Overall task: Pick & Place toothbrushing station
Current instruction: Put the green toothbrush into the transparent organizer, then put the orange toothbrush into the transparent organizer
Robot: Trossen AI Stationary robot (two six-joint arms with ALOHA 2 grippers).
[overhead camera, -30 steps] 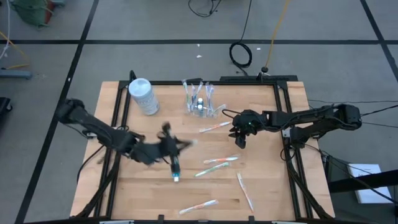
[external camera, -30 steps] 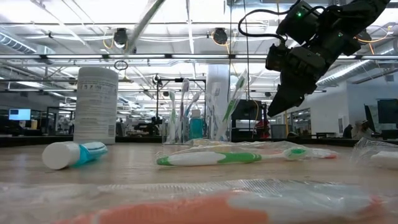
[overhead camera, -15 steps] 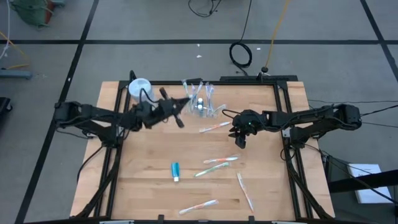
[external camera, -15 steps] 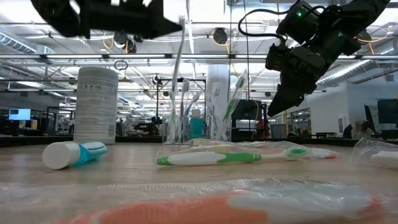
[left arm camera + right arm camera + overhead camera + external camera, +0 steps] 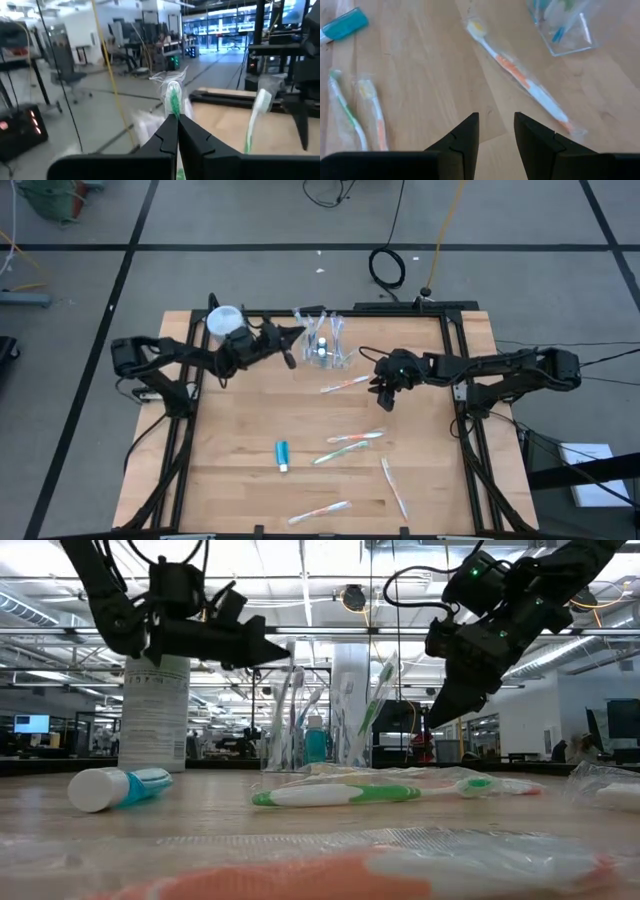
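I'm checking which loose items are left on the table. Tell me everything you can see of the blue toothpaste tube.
The blue toothpaste tube is small, with a teal-blue body and a white cap end. It lies flat on its side on the bare wooden table, near the front middle and left of the loose wrapped toothbrushes. Its cap points toward the front edge. Nothing touches it, and both grippers are well away from it.
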